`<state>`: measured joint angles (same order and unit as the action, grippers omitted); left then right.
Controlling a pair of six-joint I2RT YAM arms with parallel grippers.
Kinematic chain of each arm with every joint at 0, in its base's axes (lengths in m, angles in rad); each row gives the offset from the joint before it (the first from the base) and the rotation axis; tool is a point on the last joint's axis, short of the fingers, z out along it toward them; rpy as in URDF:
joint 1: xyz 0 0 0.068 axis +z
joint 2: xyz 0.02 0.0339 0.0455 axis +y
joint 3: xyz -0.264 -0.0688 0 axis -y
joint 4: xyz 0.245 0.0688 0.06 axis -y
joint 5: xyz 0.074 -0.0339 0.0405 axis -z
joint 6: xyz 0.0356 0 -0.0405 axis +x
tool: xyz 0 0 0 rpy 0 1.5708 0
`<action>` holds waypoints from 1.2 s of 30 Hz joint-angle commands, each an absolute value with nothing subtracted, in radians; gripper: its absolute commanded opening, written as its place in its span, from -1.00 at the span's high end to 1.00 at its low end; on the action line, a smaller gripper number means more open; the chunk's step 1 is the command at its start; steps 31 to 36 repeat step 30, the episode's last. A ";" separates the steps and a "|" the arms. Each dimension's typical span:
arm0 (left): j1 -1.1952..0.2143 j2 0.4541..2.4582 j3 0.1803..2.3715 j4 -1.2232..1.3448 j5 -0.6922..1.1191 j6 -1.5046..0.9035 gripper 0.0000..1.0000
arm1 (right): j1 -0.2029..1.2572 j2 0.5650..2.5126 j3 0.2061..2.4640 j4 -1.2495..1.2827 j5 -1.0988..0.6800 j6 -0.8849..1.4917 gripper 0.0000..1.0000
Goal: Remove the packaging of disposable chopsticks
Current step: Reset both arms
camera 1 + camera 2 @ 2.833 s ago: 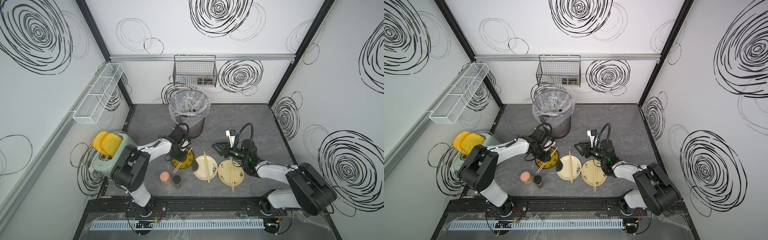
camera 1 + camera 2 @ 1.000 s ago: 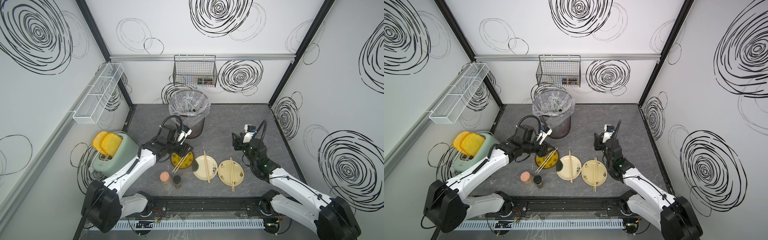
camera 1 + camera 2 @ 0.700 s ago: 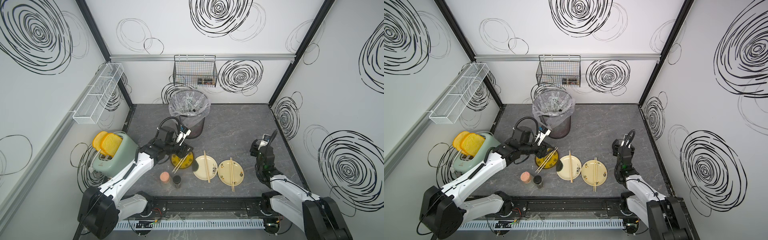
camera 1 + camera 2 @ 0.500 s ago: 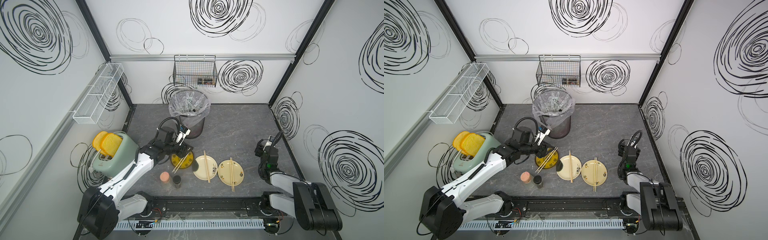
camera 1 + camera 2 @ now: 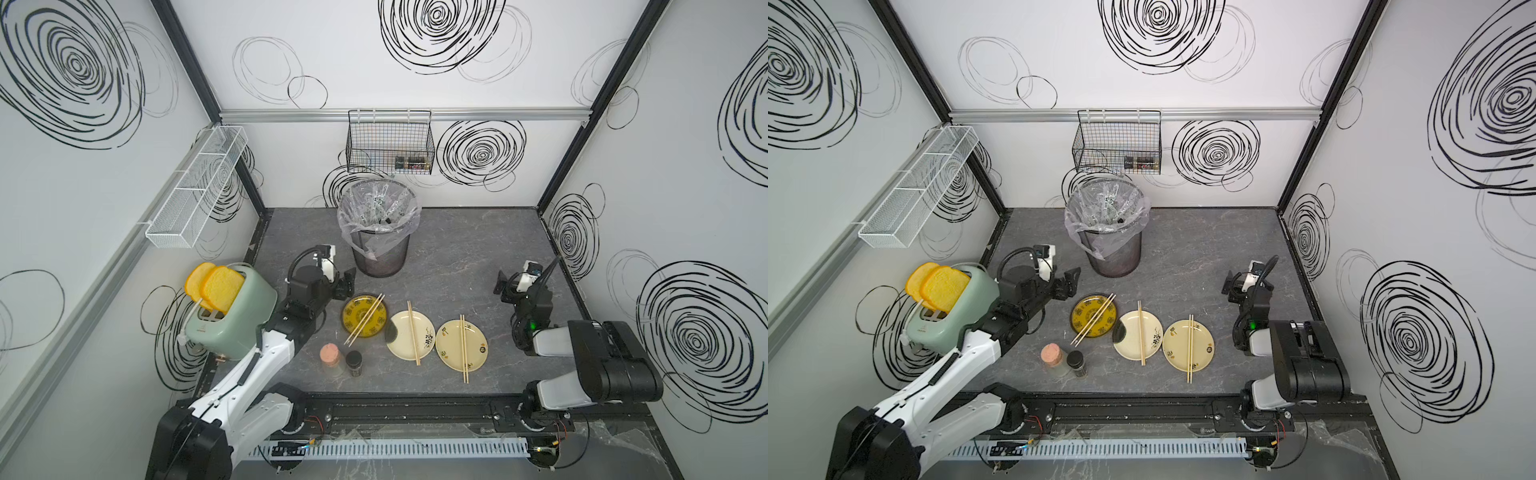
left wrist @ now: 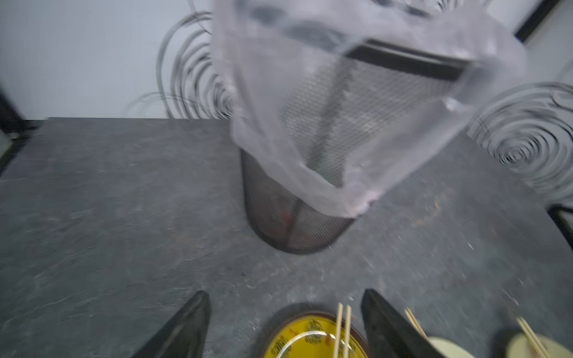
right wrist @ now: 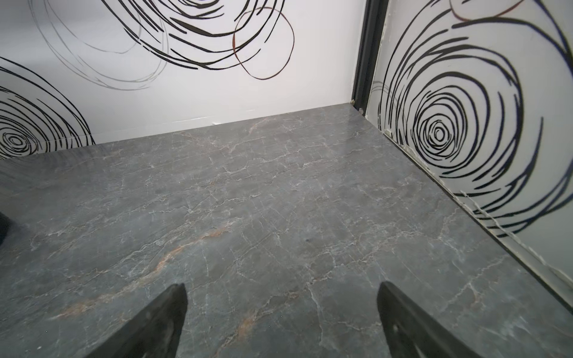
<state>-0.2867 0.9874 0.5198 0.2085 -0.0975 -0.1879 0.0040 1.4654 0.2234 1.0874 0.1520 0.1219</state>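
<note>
Three pairs of bare disposable chopsticks lie on plates in both top views: one pair (image 5: 364, 320) slants across the yellow plate (image 5: 353, 311), one pair (image 5: 413, 333) lies on the middle cream plate (image 5: 424, 332), and one pair (image 5: 463, 349) on the right cream plate (image 5: 476, 345). Clear packaging (image 5: 376, 203) with dark marks lies inside the lined bin (image 5: 378, 257). My left gripper (image 5: 347, 282) hovers open and empty just left of the yellow plate (image 6: 297, 341), facing the bin (image 6: 294, 223). My right gripper (image 7: 282, 288) is open and empty over bare table at the far right (image 5: 505, 286).
A green toaster with toast (image 5: 230, 320) stands at the left beside my left arm. Two small jars (image 5: 330, 357) stand in front of the yellow plate. A black wire basket (image 5: 390, 141) and a white wire shelf (image 5: 195, 187) hang on the walls.
Both grippers have opened wide. My left gripper has risen well above the table. My right arm has folded back toward the right wall, away from the plates.
</note>
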 commanded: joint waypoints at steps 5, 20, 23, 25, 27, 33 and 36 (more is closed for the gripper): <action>-0.204 1.044 0.235 0.883 -0.283 0.065 -0.93 | 0.009 1.467 0.236 1.128 0.169 0.109 -0.95; 0.077 1.523 0.115 1.563 0.230 -0.073 -0.93 | 0.018 1.469 0.239 1.126 0.180 0.101 -0.96; 0.047 1.509 0.156 1.460 0.170 -0.051 -0.93 | 0.016 1.478 0.252 1.113 0.176 0.102 -0.95; 0.031 1.499 0.169 1.414 0.139 -0.038 -0.93 | 0.000 1.482 0.260 1.098 0.142 0.110 -0.95; 0.027 1.498 0.173 1.406 0.128 -0.036 -0.92 | 0.000 1.474 0.249 1.112 0.139 0.108 -0.95; 0.019 1.497 0.176 1.398 0.112 -0.031 -0.93 | 0.012 1.470 0.244 1.119 0.154 0.097 -0.95; 0.019 1.497 0.176 1.398 0.112 -0.031 -0.93 | 0.012 1.470 0.244 1.119 0.154 0.097 -0.95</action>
